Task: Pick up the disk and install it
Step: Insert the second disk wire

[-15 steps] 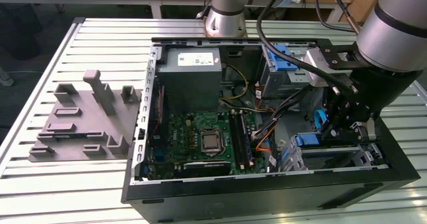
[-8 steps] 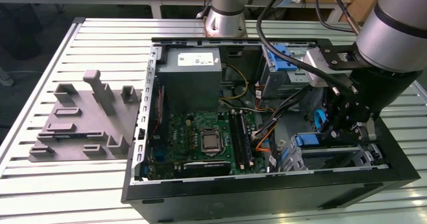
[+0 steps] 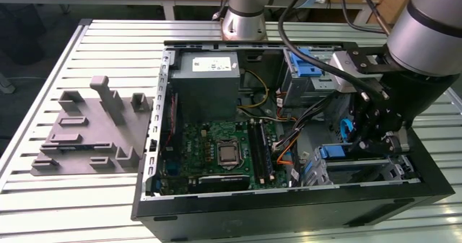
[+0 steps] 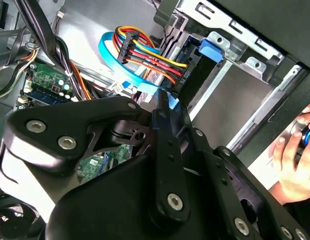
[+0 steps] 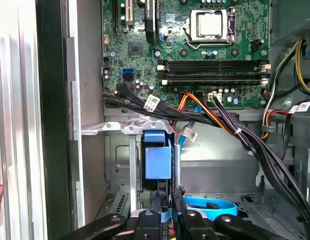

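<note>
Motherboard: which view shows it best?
First wrist view: the motherboard faces the camera, socket and RAM slots plain, cables crossing one edge. Exterior view shows most of it at a slant, inside the case. Second wrist view catches patches of it beside cables.

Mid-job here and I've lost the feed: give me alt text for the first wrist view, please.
The gripper reaches into the open computer case, its fingers closed around a thin blue-edged part just below a bright-blue plastic latch piece on the metal drive cage. Beyond lie the green motherboard and bundled cables, with a light-blue flat cable beside the fingers.
</note>
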{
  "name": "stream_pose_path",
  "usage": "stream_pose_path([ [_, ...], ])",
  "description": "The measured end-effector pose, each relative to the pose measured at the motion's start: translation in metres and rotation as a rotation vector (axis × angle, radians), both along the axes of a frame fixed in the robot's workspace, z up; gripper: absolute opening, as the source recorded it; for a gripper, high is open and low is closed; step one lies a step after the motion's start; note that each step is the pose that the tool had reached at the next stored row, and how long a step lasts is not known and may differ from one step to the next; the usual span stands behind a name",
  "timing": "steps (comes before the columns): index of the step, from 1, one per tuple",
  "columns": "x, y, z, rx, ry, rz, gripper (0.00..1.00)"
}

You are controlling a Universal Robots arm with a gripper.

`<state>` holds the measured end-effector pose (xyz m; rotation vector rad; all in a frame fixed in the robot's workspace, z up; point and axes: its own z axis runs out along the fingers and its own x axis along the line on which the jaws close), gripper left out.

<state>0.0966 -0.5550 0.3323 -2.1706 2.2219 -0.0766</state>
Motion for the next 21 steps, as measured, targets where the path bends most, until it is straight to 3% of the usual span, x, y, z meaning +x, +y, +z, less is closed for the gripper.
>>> stream_pose_path([
  [11, 0.0000, 0.0000, 0.0009, 0.0000, 0.0000, 0.000, 0.24],
  [13, 0.0000, 0.0000, 0.0009, 0.0001, 0.0000, 0.000, 0.25],
  [14, 0.0000, 0.0000, 0.0009, 0.0001, 0.0000, 0.000, 0.32],
  [21, 0.0000, 0.0000, 0.0037, 0.0000, 0.0000, 0.000, 0.32],
])
